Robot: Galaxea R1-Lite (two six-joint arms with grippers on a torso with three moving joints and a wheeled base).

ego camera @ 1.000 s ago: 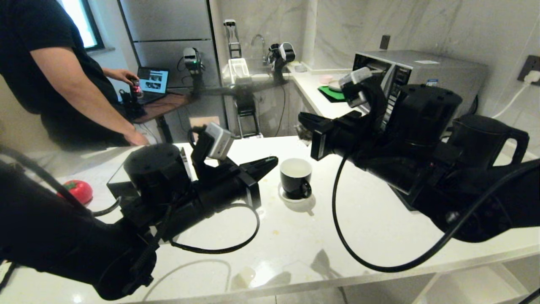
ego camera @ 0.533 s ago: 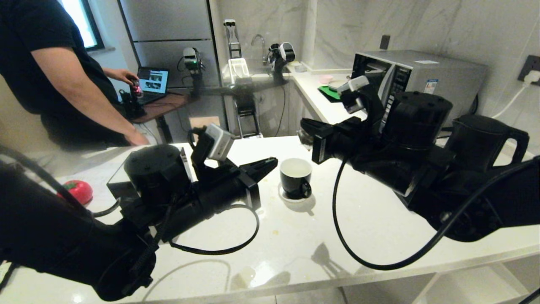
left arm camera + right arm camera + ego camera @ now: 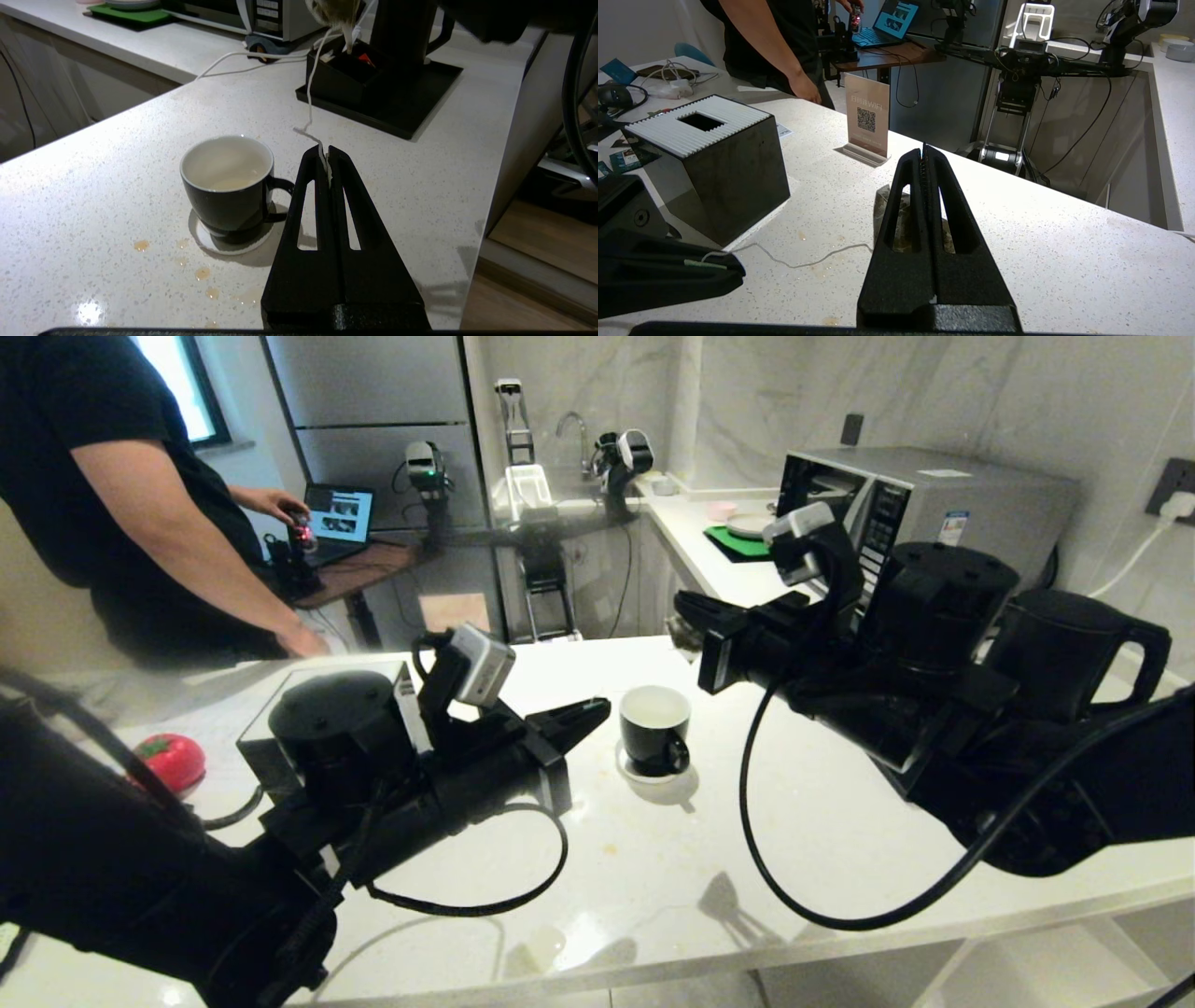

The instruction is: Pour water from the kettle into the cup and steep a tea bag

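The black cup (image 3: 653,728) with its white inside stands on a white coaster (image 3: 208,238) mid-counter and holds some pale liquid. My left gripper (image 3: 597,707) hovers just left of the cup, shut on the tea bag's white string (image 3: 310,93). That string rises to the tea bag (image 3: 334,9). Above and behind the cup, my right gripper (image 3: 686,607) is shut on the damp tea bag (image 3: 883,210), which hangs under its fingers. The matte black kettle (image 3: 1074,653) stands on a black tray (image 3: 420,98) at the right, partly behind my right arm.
A black cube box with a ribbed white top (image 3: 710,154) sits left of the cup, a QR sign (image 3: 868,121) behind it. Small amber drops (image 3: 201,273) lie near the coaster. A red tomato (image 3: 173,758) and a person (image 3: 112,495) at far left, a microwave at the back right.
My right arm has drifted slightly to the right with the tea bag. The left arm has sunk a little. Both grips are unchanged and the cup has stayed put.
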